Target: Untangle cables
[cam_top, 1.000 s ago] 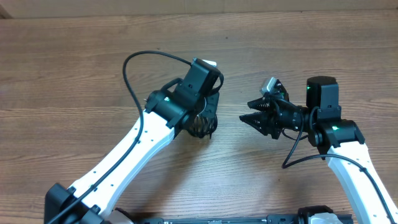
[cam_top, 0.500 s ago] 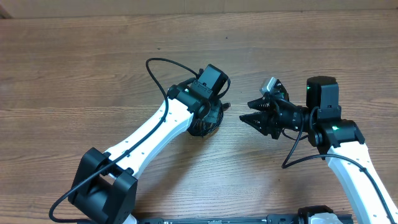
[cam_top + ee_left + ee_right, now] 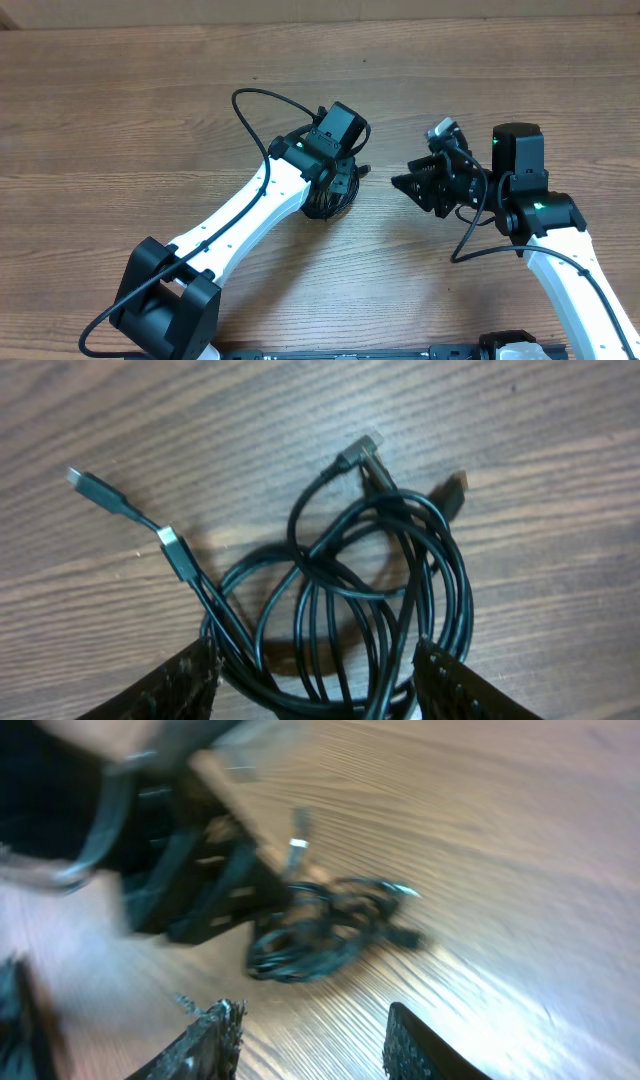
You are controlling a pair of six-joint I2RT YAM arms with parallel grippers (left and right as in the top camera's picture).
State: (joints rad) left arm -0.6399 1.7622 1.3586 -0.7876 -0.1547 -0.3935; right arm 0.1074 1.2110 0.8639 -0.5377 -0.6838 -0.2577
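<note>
The cables [image 3: 372, 585] lie on the wooden table as one knotted black coil, with plug ends [image 3: 96, 489] sticking out to the left and top. My left gripper [image 3: 315, 682] is open and hovers above the near side of the coil. From overhead, the left gripper [image 3: 338, 186] is above the cables [image 3: 322, 207] and hides most of them. My right gripper [image 3: 408, 183] hovers open just right of the coil with nothing in it. The blurred right wrist view shows the cables [image 3: 322, 930] ahead of its fingertips [image 3: 216, 1038].
The left arm's own thick black wire [image 3: 262, 100] arcs above its wrist. In the right wrist view the left arm [image 3: 170, 850] fills the upper left, close to the coil. Bare wooden table [image 3: 120, 120] surrounds both arms.
The left gripper has opened over the coil, after its arm swung and settled there. The right gripper has tilted and pulled back slightly to the right.
</note>
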